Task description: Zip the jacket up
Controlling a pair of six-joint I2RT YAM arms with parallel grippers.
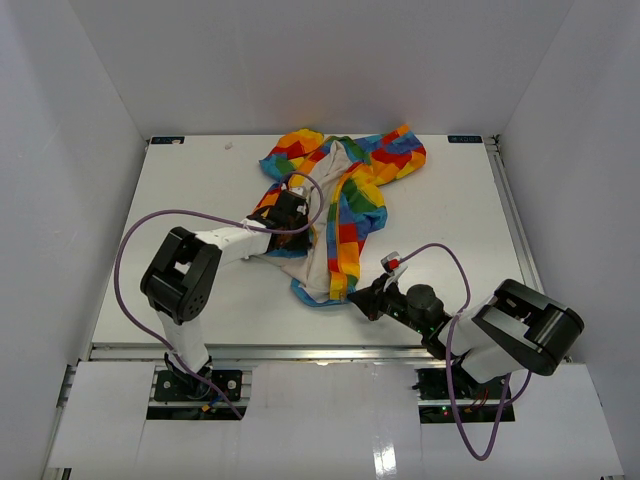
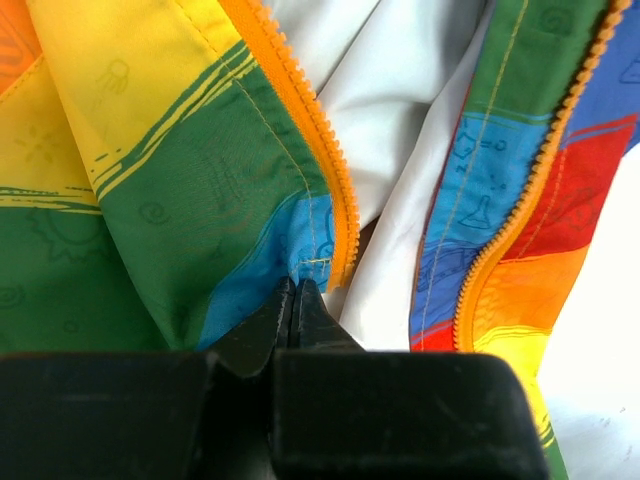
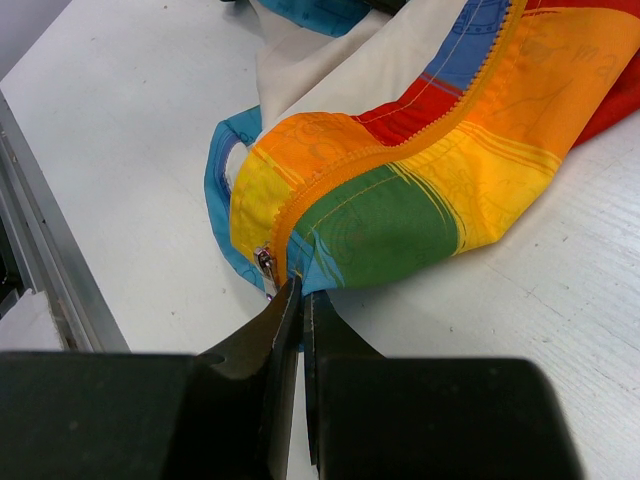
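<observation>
The white table [image 1: 180, 200] carries the jacket [image 1: 350, 200], which lies open, white lining up, its hood at the far edge. Its colour blocks bear faint line drawings, among them a flask [image 2: 480, 215]. At the jacket's left front corner the left gripper [image 2: 293, 295] pinches the blue hem. At the right front corner the right gripper [image 3: 300, 292] is closed on the hem just beside the metal slider [image 3: 264, 268].
</observation>
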